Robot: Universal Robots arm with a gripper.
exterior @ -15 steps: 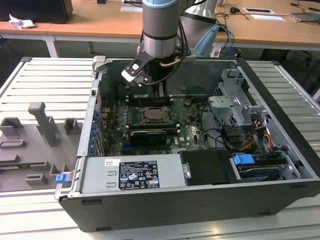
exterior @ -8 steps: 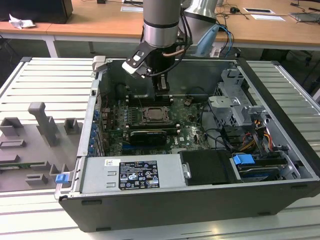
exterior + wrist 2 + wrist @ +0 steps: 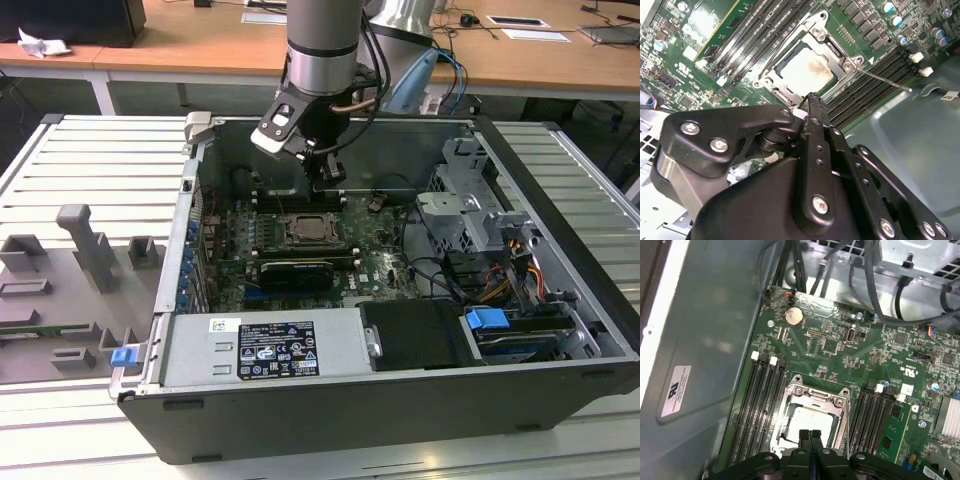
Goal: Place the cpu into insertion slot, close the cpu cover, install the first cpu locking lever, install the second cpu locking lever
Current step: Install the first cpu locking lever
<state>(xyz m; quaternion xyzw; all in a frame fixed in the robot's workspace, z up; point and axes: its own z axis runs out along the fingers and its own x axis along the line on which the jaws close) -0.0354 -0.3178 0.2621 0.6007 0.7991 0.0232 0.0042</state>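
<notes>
- The cpu (image 3: 810, 420) lies in the insertion slot (image 3: 309, 231) under the lowered cpu cover (image 3: 815, 392); the gripper hides the cover's near edge.
- The gripper (image 3: 810, 436) has its fingertips pressed together and empty, near the slot; contact unclear.

Pale cpu (image 3: 810, 419) lies flat in the insertion slot (image 3: 311, 230), silvery cpu cover (image 3: 817, 394) closed over it.

The one green circuit board (image 3: 805, 357) carries one pale silvery square cpu (image 3: 815, 416), one silvery metal frame cpu cover (image 3: 817, 390), two banks of long black memory slots (image 3: 760, 405), one round silver coin battery (image 3: 793, 315) and two thin metal lever rods (image 3: 885, 80).
</notes>
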